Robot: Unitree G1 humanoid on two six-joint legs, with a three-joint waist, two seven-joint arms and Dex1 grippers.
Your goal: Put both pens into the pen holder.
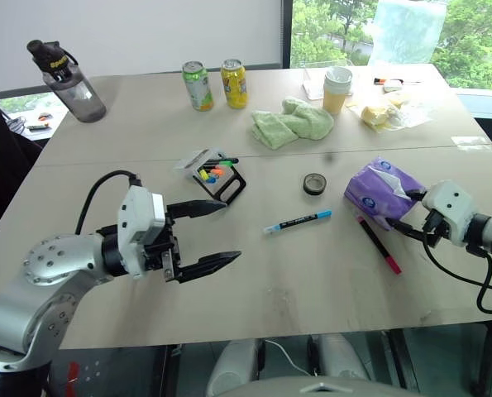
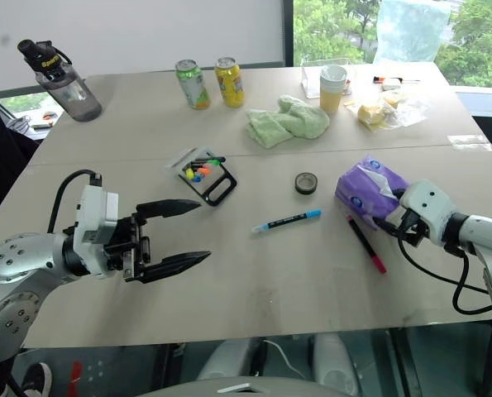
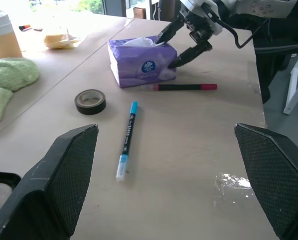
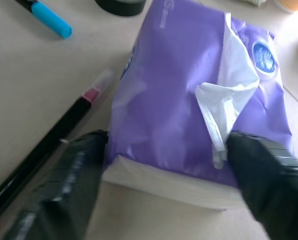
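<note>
The light blue pen (image 1: 298, 222) lies on the table's middle, and the black pen (image 1: 379, 246) with pink-red ends lies to its right, beside a purple tissue pack (image 1: 382, 190). The black square pen holder (image 1: 233, 188) sits further back on the left with short coloured markers at it. My left gripper (image 1: 232, 229) hovers open in front of the holder, pointing right toward the blue pen (image 3: 127, 137). My right gripper (image 3: 165, 51) is open at the tissue pack's (image 4: 189, 100) near end, one finger on either side, just beyond the black pen (image 3: 184, 87).
A small round dark tin (image 1: 315, 184) sits between the holder and the tissue pack. Along the far side stand a water bottle (image 1: 68, 81), two cans (image 1: 198, 85), a green cloth (image 1: 291, 122) and a cup (image 1: 337, 89). The table's front edge is near both arms.
</note>
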